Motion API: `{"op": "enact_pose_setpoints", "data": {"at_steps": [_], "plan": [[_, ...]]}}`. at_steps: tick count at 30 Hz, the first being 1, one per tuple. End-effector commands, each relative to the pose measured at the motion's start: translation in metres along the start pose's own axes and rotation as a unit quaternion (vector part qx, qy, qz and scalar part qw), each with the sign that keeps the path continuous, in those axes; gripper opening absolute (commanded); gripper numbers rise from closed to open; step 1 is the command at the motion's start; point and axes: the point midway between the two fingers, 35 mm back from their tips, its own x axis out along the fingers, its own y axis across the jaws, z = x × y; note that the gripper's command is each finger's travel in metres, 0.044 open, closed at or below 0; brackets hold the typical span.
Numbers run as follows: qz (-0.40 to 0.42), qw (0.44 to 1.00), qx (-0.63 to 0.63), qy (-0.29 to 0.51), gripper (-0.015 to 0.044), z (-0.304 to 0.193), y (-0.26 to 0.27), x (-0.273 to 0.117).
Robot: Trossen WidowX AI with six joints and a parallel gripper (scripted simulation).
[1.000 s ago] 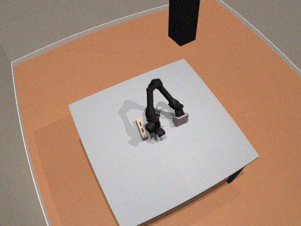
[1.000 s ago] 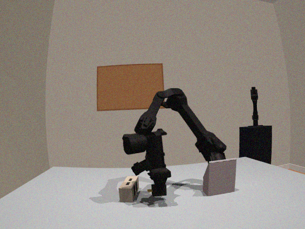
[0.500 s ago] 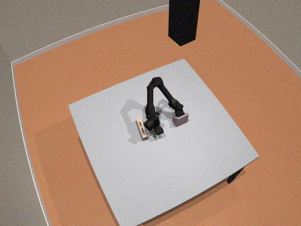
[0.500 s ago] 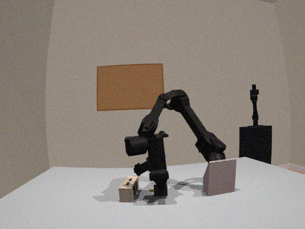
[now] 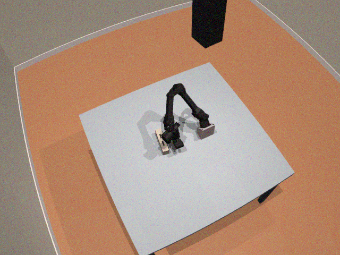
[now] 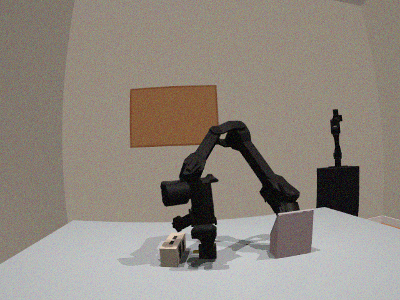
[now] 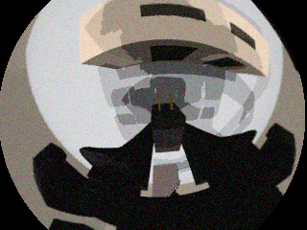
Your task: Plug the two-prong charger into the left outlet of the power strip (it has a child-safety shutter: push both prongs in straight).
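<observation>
Charger (image 7: 168,126) clamped in the claw (image 7: 164,123) (image 6: 207,250), center of the wrist frame — both prongs (image 7: 165,102) out, apart from the power strip (image 7: 175,29) (image 6: 170,253) (image 5: 162,141) at the top.

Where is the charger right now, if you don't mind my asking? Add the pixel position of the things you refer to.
The charger (image 7: 168,126) is between the gripper's (image 7: 168,139) fingers, prongs pointing toward the power strip (image 6: 169,256) (image 7: 115,31).
</observation>
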Motion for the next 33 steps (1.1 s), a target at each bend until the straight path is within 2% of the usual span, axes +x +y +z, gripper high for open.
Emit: {"op": "enact_pose_setpoints", "data": {"at_steps": [1, 33], "plan": [[-0.002, 1.000, 0.001, -0.002, 0.0000, 0.006, -0.002, -0.001], [-0.003, 1.000, 0.013, -0.002, 0.0000, 0.028, -0.006, 0.000]]}}
